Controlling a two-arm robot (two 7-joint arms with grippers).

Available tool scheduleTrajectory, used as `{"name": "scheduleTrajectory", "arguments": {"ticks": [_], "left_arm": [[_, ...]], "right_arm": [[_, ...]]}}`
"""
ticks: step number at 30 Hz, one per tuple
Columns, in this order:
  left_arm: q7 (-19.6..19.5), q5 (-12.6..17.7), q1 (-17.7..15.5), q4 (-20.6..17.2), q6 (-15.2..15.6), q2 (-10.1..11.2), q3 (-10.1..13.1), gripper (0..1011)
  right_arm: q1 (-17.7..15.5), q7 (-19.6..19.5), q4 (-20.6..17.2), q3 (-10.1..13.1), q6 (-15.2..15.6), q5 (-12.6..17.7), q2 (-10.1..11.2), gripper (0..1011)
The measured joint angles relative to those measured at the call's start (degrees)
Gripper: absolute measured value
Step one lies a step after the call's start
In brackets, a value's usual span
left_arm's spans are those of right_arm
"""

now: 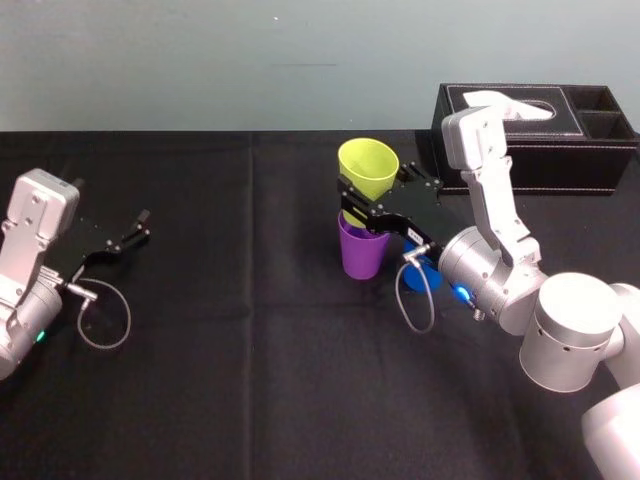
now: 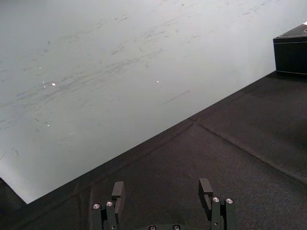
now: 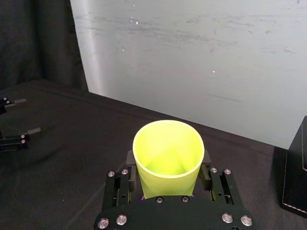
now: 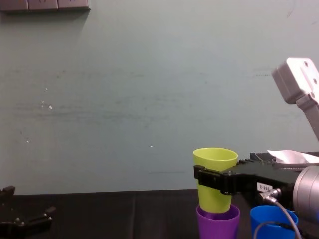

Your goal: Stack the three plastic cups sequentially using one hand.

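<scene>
Black cloth covers the table [image 1: 250, 400], and near its middle the right gripper [image 1: 352, 207] is clamped around the waist of the yellow-green cup [image 1: 368, 168], whose base sits in the mouth of the purple cup [image 1: 362, 257]; the blue cup [image 4: 273, 221] stands just beside them toward the right edge. Thin, smooth plastic is probably light, slippery and easily squeezed, so a gentle mid-wall hold suits it. The left gripper [image 1: 135, 228] rests spread wide near the left edge.

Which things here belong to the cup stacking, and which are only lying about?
Job: yellow-green cup, held by the right gripper at the purple cup's mouth; blue cup beside them.
Lying about: tissue box; left gripper, open, parked at left.
</scene>
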Motion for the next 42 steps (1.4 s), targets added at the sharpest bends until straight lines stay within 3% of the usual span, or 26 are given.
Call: {"name": "scheduleTrajectory", "arguments": {"ticks": [28, 42], "left_arm": [[0.0, 0.0, 0.0, 0.0, 0.0, 0.0, 0.0, 1011], [0.0, 0.0, 0.0, 0.0, 0.0, 0.01, 0.0, 1011]], "right_arm": [[0.69, 0.82, 4.62, 0.18, -1.73, -2.8, -1.35, 731], [-0.16, 0.55, 5.23, 0.29, -1.76, -4.11, -1.68, 731]]}}
